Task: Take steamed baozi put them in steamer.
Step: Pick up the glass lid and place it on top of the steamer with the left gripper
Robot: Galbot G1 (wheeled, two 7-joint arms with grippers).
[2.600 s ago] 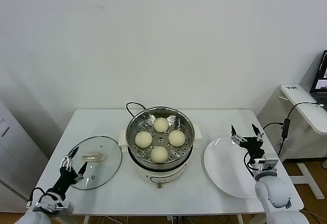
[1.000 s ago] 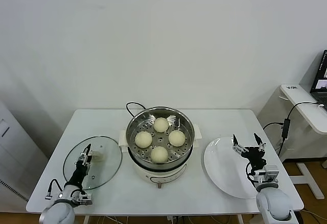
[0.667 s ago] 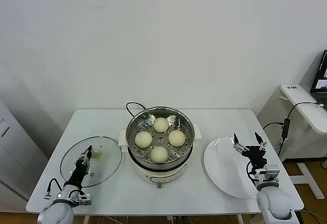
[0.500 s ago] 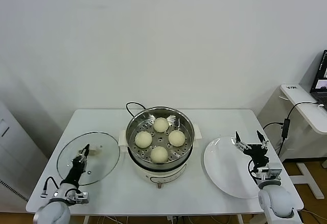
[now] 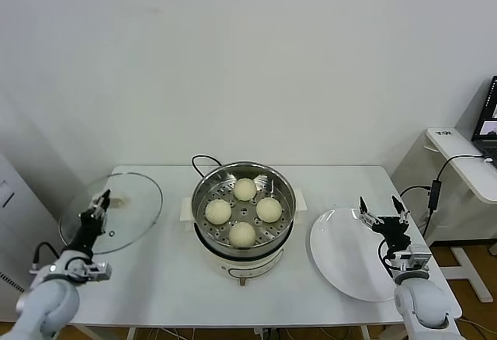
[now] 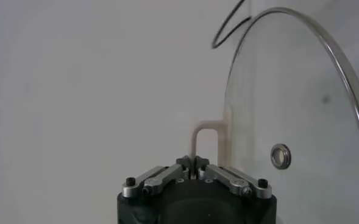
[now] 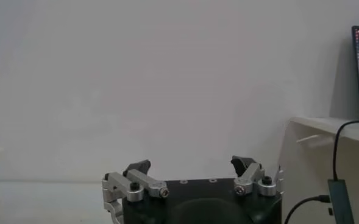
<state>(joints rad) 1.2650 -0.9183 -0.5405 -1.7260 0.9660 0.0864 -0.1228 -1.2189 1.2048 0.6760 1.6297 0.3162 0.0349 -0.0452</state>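
Lid (image 5: 116, 200) lifted, left hand (image 5: 99, 201) clamped

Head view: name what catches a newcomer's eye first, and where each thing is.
The open steel steamer at the table's centre, with four pale baozi on its perforated tray. To its left, the left gripper is shut on the handle of the glass lid, holding it tilted up off the table. To the right, the open right gripper hovers over the bare white plate.

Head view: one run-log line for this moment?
left gripper: shut on glass lid, raised | right gripper: open over plate | baozi: four in steamer
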